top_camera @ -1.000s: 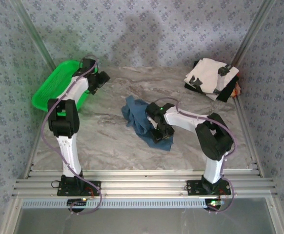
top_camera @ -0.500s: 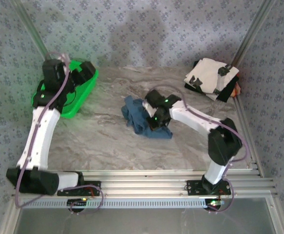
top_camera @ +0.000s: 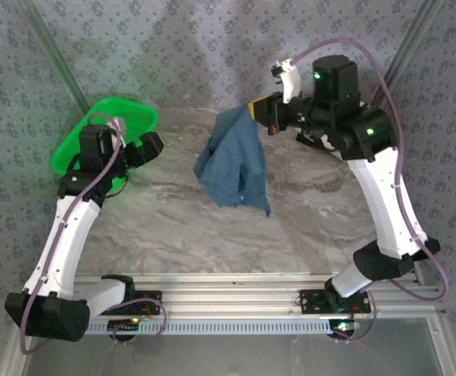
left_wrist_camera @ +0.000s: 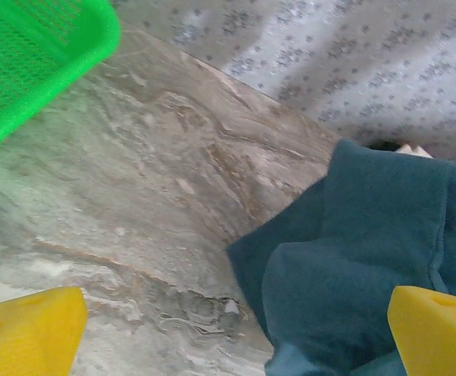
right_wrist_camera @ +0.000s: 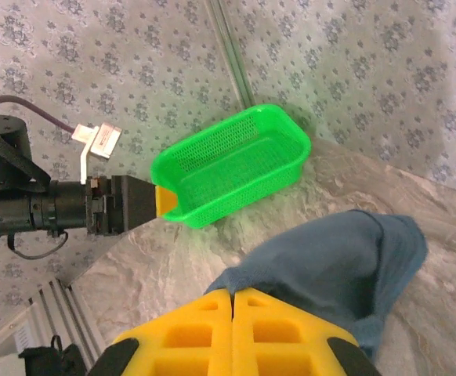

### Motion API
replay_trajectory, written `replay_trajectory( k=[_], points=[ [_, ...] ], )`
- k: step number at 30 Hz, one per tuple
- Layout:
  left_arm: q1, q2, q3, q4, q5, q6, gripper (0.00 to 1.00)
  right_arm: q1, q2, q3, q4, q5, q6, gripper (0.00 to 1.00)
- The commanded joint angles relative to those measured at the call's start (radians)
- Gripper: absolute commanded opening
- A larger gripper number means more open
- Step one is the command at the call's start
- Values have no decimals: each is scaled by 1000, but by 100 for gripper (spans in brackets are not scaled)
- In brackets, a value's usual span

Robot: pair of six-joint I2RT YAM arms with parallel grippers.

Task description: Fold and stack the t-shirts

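The dusty-blue t-shirt (top_camera: 234, 164) hangs in a long crumpled drape over the middle of the table, its lower end near the surface. My right gripper (top_camera: 255, 110) is raised high at the back and is shut on the shirt's upper edge; in the right wrist view the yellow fingers (right_wrist_camera: 204, 329) are pressed together on the cloth (right_wrist_camera: 330, 258). My left gripper (top_camera: 151, 146) hovers beside the green basket, facing the shirt (left_wrist_camera: 369, 251), with its fingers (left_wrist_camera: 24, 333) wide apart and nothing between them. The folded stack at the back right is hidden behind the right arm.
The green mesh basket (top_camera: 95, 133) sits at the table's back left corner, just behind the left gripper. Bare marble tabletop (top_camera: 173, 227) lies in front of and under the hanging shirt. Patterned walls and metal frame posts close in the back and sides.
The right arm has lifted the blue shirt off the table, up and toward the back, so it now hangs. The left gripper has risen beside the basket.
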Motion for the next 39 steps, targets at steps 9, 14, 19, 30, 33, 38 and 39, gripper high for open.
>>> replay_trajectory(
  k=[9, 14, 19, 30, 33, 38, 39],
  points=[
    [-205, 47, -141, 120, 3, 5, 99, -298, -262, -779, -133, -14, 80, 0],
    [-303, 166, -161, 115, 35, -34, 99, -415, -274, -1026, -22, -54, 156, 0],
    [-389, 342, -138, 120, 153, -113, 96, -455, -231, -1037, -38, 43, 145, 0],
    [-502, 640, -10, 186, 260, -182, 80, -476, -225, -1051, -30, 11, 123, 0],
    [-517, 680, 17, 213, 274, -201, 77, -476, -223, -1060, -25, 6, 116, 0],
    [-544, 760, 68, 201, 278, -210, 65, -477, -223, -1066, -16, 1, 113, 0],
    [-548, 768, 73, 202, 276, -211, 61, -477, -223, -1066, -14, 0, 114, 0]
  ],
)
